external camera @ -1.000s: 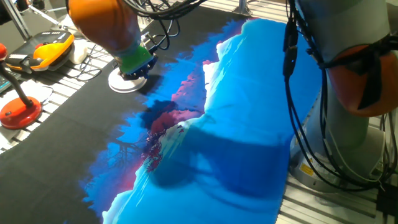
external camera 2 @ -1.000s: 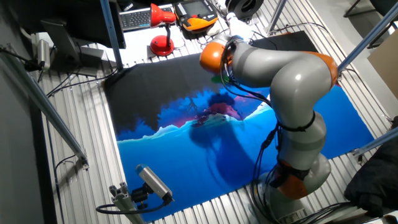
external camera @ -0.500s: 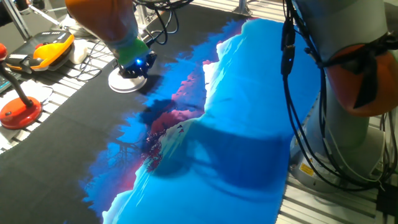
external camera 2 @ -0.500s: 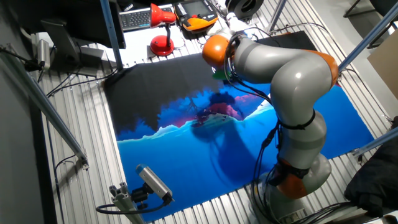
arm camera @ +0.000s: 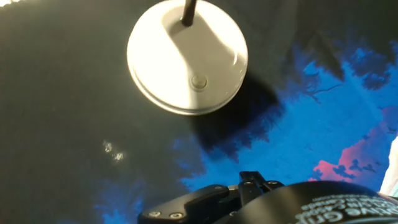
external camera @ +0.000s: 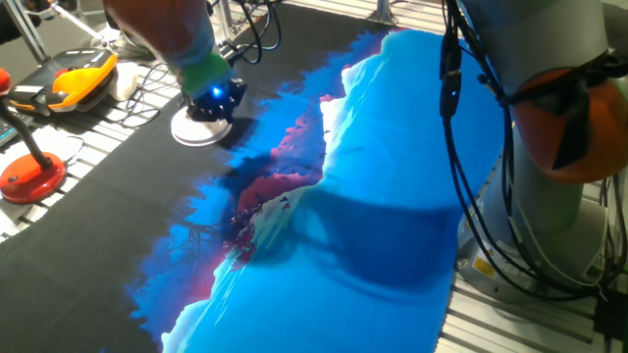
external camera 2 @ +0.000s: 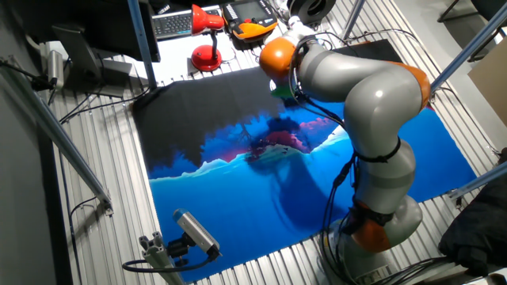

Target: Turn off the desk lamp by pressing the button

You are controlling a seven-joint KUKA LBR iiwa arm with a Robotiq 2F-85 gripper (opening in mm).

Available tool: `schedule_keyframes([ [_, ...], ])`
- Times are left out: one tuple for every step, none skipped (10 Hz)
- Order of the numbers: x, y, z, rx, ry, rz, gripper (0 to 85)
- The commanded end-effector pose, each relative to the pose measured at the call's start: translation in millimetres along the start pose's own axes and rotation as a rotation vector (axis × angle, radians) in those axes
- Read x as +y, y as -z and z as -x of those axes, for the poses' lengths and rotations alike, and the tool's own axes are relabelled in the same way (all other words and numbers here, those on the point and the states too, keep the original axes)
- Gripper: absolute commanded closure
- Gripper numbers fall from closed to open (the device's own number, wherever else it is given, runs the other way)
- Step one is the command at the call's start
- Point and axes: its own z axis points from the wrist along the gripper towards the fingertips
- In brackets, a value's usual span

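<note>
The desk lamp's flat round white disc base sits on the black part of the cloth at the far left. In the hand view the base fills the upper middle, with a small round button near its front edge and the thin dark stem rising at the top. My gripper hangs just above the base, on its right side. In the other fixed view the arm hides the base. Only the hand's dark body shows in the hand view; the fingertips are hidden. The lamp head cannot be made out.
A blue, black and pink printed cloth covers the table. A red-based lamp stands left of the cloth, also in the other fixed view. A yellow-orange handheld unit and cables lie behind it.
My gripper has kept its height and place, staying over the white base. The lamp has not moved.
</note>
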Motion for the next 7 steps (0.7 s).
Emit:
schedule_keyframes([
  [0.1, 0.0, -0.1, 0.009, 0.005, 0.011, 85.0],
  [0.1, 0.0, -0.1, 0.009, 0.002, 0.005, 85.0],
  [0.1, 0.0, -0.1, 0.012, -0.005, 0.002, 85.0],
  [0.1, 0.0, -0.1, 0.01, -0.01, -0.004, 85.0],
  [0.1, 0.0, -0.1, 0.007, -0.011, -0.01, 85.0],
  [0.1, 0.0, -0.1, 0.008, -0.015, -0.009, 85.0],
  [0.1, 0.0, -0.1, 0.006, -0.025, -0.013, 85.0],
])
